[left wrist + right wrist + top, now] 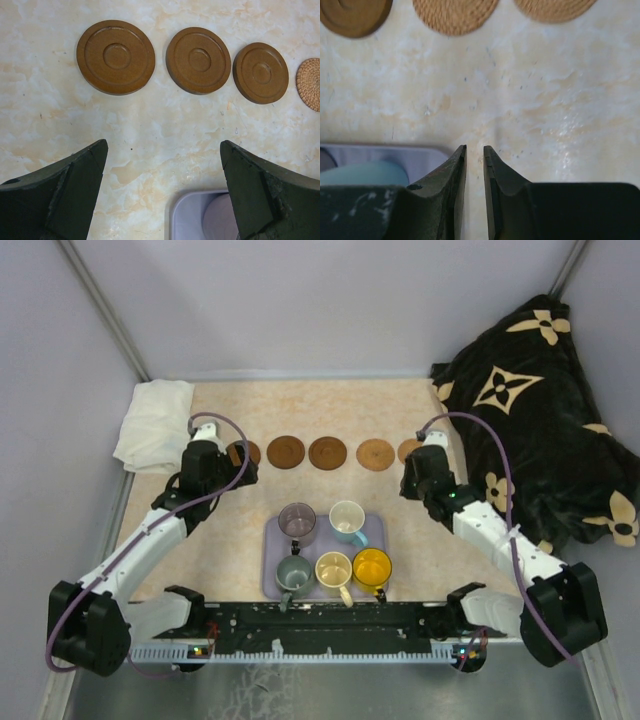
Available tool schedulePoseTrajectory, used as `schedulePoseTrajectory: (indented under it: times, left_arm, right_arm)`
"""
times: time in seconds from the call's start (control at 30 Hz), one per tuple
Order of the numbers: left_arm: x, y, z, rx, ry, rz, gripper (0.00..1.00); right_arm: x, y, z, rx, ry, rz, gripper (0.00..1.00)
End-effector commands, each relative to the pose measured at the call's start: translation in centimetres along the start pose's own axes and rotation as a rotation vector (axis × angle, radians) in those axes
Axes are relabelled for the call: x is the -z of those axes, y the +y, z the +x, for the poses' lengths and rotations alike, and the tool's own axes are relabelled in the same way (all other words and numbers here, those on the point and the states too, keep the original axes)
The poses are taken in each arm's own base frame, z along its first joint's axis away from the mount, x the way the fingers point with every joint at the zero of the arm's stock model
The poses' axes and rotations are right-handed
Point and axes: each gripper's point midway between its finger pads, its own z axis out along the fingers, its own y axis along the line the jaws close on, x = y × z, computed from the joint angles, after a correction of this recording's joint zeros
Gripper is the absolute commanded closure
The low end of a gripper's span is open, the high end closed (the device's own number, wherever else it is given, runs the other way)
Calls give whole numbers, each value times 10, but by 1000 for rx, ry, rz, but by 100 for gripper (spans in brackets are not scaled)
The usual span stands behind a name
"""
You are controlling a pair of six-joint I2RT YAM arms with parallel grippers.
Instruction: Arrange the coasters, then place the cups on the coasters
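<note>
Five round coasters lie in a row across the table: dark brown ones [286, 451] [327, 452] and two lighter woven ones [376, 454], with the two end coasters partly hidden by my arms. The cups stand together on a lavender tray [375, 530]: purple-grey [297, 522], light blue [347, 520], grey-green [294, 573], cream [333, 569] and orange-yellow [372, 567]. My left gripper [164, 150] is wide open and empty over bare table, below three brown coasters [116, 56]. My right gripper [474, 148] is shut to a thin slit on nothing, below two woven coasters [455, 15].
A white folded cloth [155, 420] lies at the back left corner. A black blanket with beige flowers [540, 430] is heaped at the right edge. The tray corner [190, 220] sits to the right of my left wrist, and the tray [380, 152] lies left of my right fingers.
</note>
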Motion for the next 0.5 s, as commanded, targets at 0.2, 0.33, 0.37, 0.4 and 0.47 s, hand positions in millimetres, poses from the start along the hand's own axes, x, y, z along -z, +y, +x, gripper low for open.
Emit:
schedulePoseTrajectory:
  times: [0.2,0.33,0.37,0.4,0.47]
  left_arm:
    - [3,-4,9,24,10,34,0]
    - [4,-5,10,28,12,38,0]
    - [4,-4,11,28,13,38,0]
    - [4,-4,11,27,14,38,0]
    - [4,-3,11,26,14,31,0]
  right_arm:
    - [-15,29,38,-42,63,-147,80]
    - [-30,42,29,-35,70,-169,80]
    - [-35,45,26,-33,76,-174,81]
    - [-39,49,25,-31,83,-180,81]
    - [-47,57,21,-23,87,-189,82]
